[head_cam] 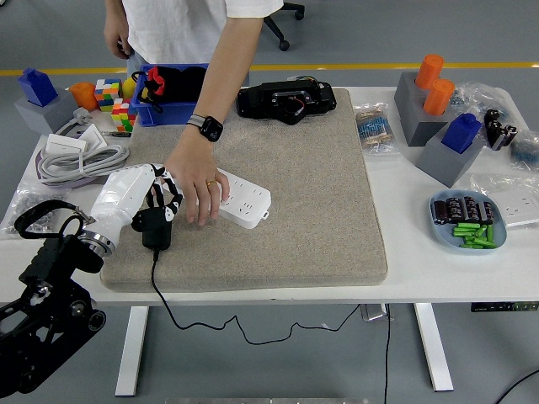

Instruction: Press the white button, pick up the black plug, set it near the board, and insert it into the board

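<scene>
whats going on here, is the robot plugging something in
Close to it. The left robot hand holds the black plug on the grey mat, right beside the left end of the white power strip; the plug is not yet in a socket. A person at the far side has a hand pressed on top of that end of the strip. The plug's black cable trails off the table's near edge. No right arm is in view.

Black plug (157,229) upright just beside the white board (240,200), not touching
</scene>
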`<action>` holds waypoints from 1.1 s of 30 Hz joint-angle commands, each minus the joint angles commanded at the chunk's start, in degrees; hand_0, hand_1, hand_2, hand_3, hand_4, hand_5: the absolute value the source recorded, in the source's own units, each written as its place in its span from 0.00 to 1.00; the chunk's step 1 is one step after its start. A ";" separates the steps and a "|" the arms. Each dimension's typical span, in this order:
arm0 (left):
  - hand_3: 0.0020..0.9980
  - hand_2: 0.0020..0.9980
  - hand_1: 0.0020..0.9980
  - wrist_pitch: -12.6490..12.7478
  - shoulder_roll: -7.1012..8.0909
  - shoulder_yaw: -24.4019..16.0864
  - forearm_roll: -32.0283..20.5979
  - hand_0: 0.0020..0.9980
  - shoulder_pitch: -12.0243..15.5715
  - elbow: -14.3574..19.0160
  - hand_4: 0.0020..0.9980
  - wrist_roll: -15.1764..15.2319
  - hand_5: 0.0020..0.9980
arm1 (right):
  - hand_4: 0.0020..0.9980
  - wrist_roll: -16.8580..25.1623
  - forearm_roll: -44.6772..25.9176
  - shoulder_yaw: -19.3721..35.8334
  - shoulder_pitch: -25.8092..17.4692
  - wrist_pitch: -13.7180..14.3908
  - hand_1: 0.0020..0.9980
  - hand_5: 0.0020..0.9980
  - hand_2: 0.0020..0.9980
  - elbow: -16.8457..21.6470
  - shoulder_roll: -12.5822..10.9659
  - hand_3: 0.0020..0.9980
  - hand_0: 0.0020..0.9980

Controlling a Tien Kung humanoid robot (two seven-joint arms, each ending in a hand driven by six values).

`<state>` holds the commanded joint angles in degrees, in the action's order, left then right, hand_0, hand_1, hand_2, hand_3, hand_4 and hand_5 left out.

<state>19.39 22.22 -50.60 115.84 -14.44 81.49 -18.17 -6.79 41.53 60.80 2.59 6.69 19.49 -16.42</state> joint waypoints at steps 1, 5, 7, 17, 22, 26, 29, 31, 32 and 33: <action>0.56 0.42 0.44 -0.27 0.08 0.07 0.28 0.25 0.30 0.21 0.88 -1.32 0.00 | 0.65 0.00 0.02 0.04 -0.01 0.00 0.62 0.37 0.63 0.01 -0.02 0.60 0.71; 0.82 0.78 0.76 -1.20 0.25 0.34 0.71 0.63 1.60 0.31 1.00 -5.25 0.45 | 0.65 -0.04 0.08 0.12 -0.10 -0.04 0.62 0.36 0.63 -0.08 -0.06 0.60 0.71; 0.82 0.78 0.76 -1.47 0.14 -0.03 0.51 0.63 2.44 0.10 1.00 -5.67 0.45 | 0.65 -0.04 0.09 0.15 -0.15 -0.05 0.62 0.36 0.63 -0.10 -0.04 0.60 0.71; 0.86 0.81 0.75 -0.84 -0.58 -1.15 0.31 0.60 4.29 -0.56 1.00 -5.08 0.59 | 0.64 0.02 0.12 0.07 -0.23 -0.03 0.62 0.36 0.63 -0.02 0.00 0.60 0.70; 0.83 0.77 0.73 -0.97 -0.65 -0.77 -0.16 0.57 4.11 -0.60 1.00 -5.01 0.54 | 0.64 0.02 0.08 0.01 -0.13 -0.02 0.62 0.36 0.63 0.00 -0.03 0.60 0.70; 0.83 0.77 0.73 -0.76 -0.56 -0.08 -0.35 0.57 3.61 -0.78 1.00 -4.40 0.54 | 0.64 -0.01 0.03 -0.16 -0.03 -0.03 0.62 0.36 0.63 -0.03 -0.06 0.60 0.70; 0.78 0.72 0.71 -0.38 -0.61 0.65 -0.34 0.53 2.96 -1.03 1.00 -4.13 0.31 | 0.64 -0.05 0.00 -0.34 0.04 -0.04 0.62 0.36 0.63 -0.05 -0.15 0.60 0.70; 0.78 0.72 0.71 -0.35 -0.77 1.21 -0.12 0.53 2.49 -1.22 1.00 -4.47 0.31 | 0.64 -0.04 -0.03 -0.50 0.06 -0.03 0.62 0.36 0.63 -0.04 -0.22 0.60 0.70; 0.78 0.72 0.71 -0.30 -0.86 1.59 0.08 0.53 2.21 -1.31 1.00 -4.73 0.31 | 0.64 -0.05 -0.04 -0.58 0.09 -0.03 0.62 0.36 0.63 -0.03 -0.24 0.60 0.70; 0.73 0.64 0.65 -0.18 -0.95 2.03 0.37 0.46 1.89 -1.44 0.97 -4.94 0.21 | 0.64 -0.03 -0.07 -0.64 0.10 -0.01 0.62 0.36 0.63 -0.02 -0.26 0.60 0.70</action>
<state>19.21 21.28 -48.57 116.22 -12.55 80.05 -23.11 -6.82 41.47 60.16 2.69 6.68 19.47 -16.69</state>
